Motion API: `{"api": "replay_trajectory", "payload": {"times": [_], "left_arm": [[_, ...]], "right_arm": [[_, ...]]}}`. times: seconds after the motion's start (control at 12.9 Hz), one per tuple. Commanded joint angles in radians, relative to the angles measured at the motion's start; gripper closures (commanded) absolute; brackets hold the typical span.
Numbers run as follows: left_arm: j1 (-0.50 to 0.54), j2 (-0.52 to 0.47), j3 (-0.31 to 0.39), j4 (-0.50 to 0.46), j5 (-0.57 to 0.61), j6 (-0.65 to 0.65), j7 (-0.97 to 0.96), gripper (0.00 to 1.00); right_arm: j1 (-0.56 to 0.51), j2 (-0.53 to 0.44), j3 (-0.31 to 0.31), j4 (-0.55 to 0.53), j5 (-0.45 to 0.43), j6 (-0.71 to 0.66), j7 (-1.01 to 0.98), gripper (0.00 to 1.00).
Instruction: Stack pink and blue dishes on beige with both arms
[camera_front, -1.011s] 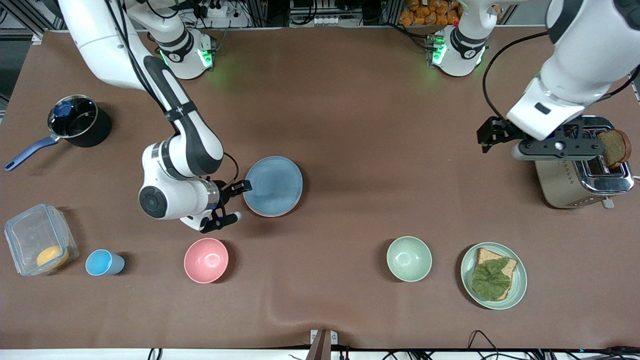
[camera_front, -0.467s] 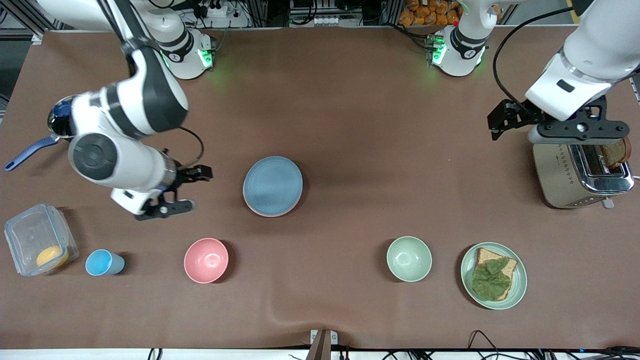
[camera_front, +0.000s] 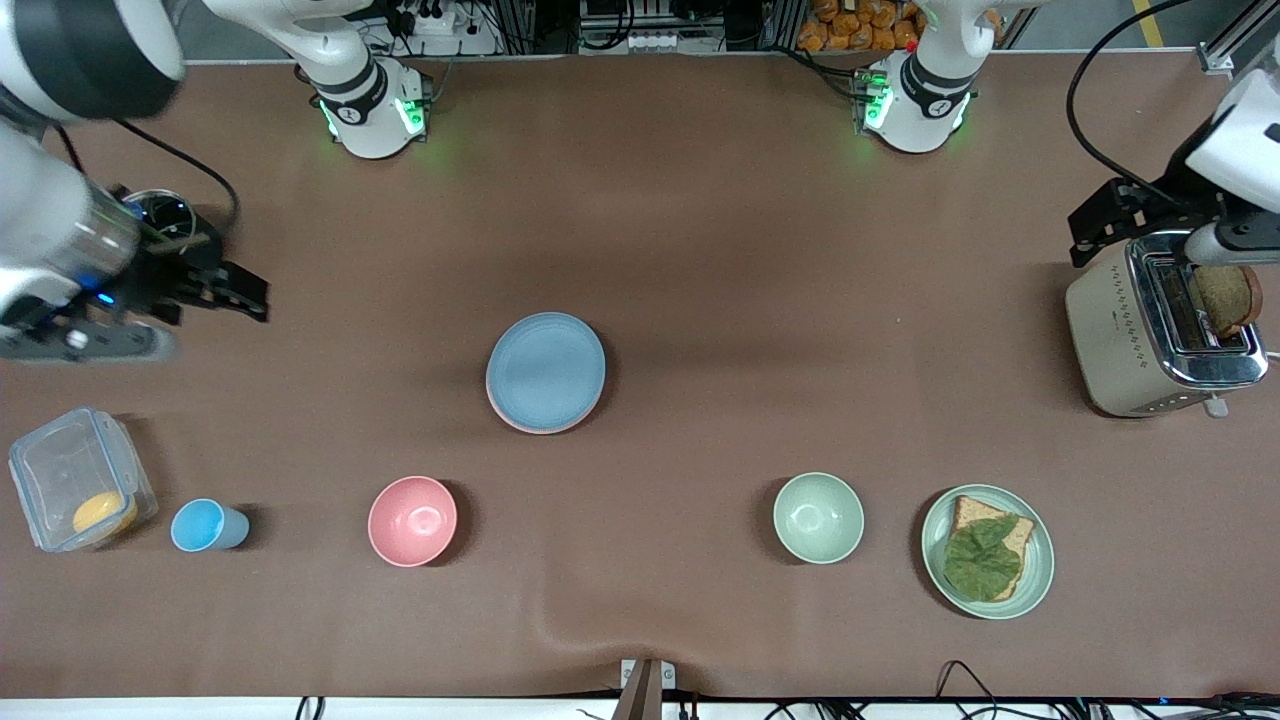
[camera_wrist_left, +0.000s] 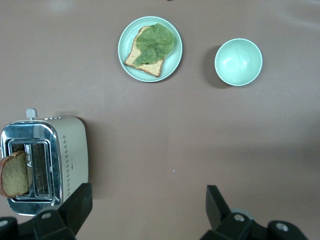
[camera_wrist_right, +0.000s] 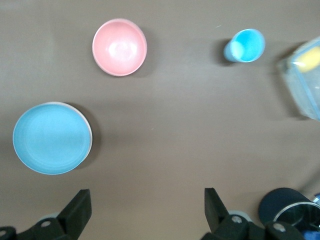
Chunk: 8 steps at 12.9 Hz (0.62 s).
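Front view: blue plate (camera_front: 546, 370) tops the stack at frame centre, pink plate (camera_front: 522, 421) rim showing beneath. My right hand (camera_front: 205, 290), upper left of frame, and left hand (camera_front: 1130, 215), upper right over the toaster (camera_front: 1150, 335), are both spread wide, empty.

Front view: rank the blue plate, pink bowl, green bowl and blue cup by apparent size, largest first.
1. blue plate
2. pink bowl and green bowl: look alike, no ranking
3. blue cup
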Motion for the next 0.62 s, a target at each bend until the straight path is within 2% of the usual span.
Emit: {"api": "replay_trajectory", "payload": {"times": [0.0, 0.16, 0.54], "left_arm": [[-0.021, -0.012, 0.028, -0.005, -0.02, -0.011, 0.019, 0.0], [-0.021, -0.012, 0.032, -0.004, -0.02, -0.013, 0.019, 0.0], [-0.023, -0.012, 0.032, -0.002, -0.035, -0.034, 0.016, 0.0]], "right_arm": [[-0.068, -0.111, 0.009, -0.103, -0.011, 0.005, -0.035, 0.0], [-0.099, -0.177, 0.011, -0.189, -0.009, 0.002, -0.102, 0.0], [-0.095, -0.166, 0.017, -0.18, -0.015, -0.057, -0.109, 0.0]]}}
